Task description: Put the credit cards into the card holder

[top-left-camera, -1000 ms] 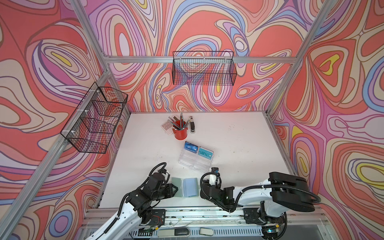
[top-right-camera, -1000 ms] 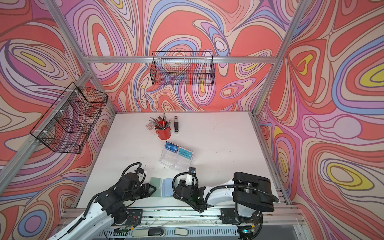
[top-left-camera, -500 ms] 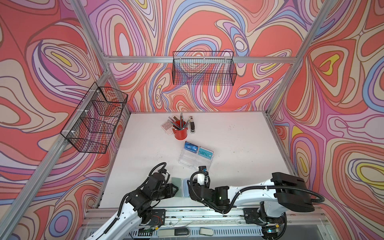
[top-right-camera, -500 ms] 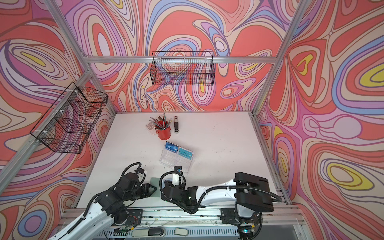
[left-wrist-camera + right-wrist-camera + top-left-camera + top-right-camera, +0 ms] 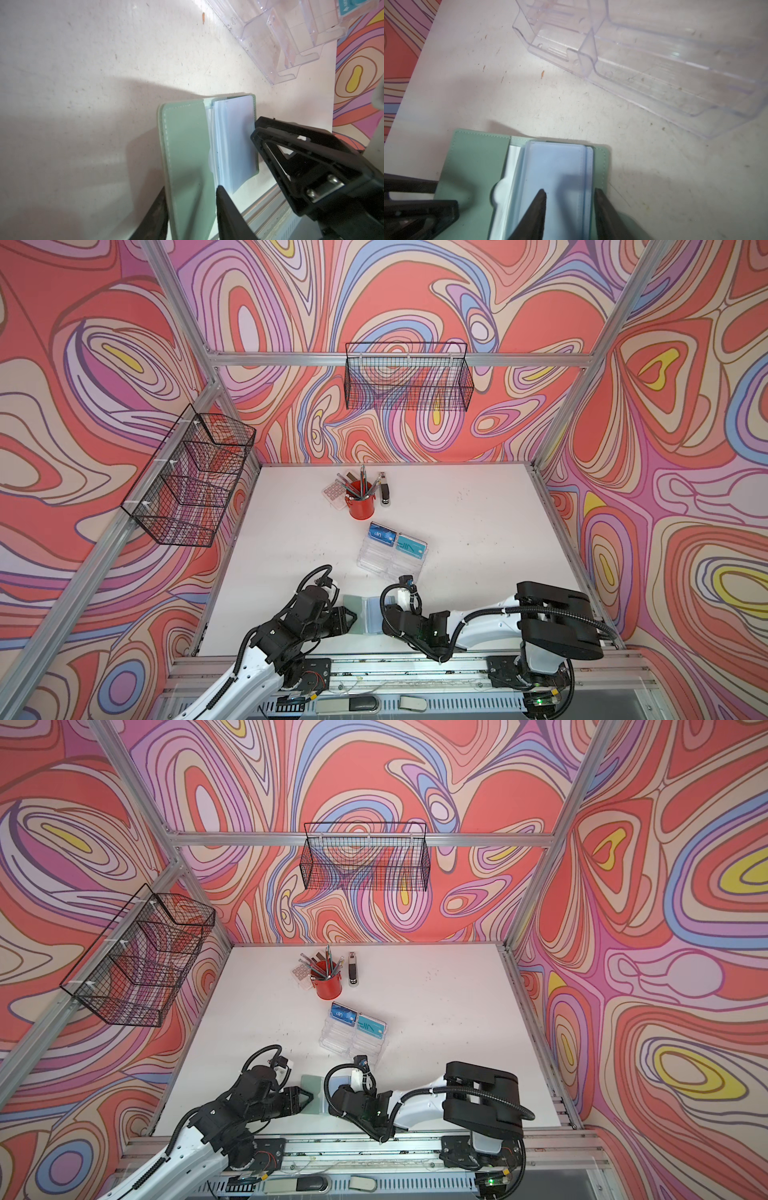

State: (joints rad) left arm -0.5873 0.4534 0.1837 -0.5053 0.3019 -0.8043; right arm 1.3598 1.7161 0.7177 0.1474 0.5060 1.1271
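Straddles the green cover (image 5: pixel 187 145) of the card holder (image 5: pixel 477 166) with the left gripper (image 5: pixel 191 188) — clamped or not, cannot tell — and sets the parted jaws of the right gripper (image 5: pixel 570 190) on its clear sleeves (image 5: pixel 554 166).

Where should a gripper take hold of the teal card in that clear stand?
Probably its upper edge, coming from above. The teal card leans in the back tier of the clear stand, so its lower edge sits in the slot. The top edge stands free for pinching across its flat faces.
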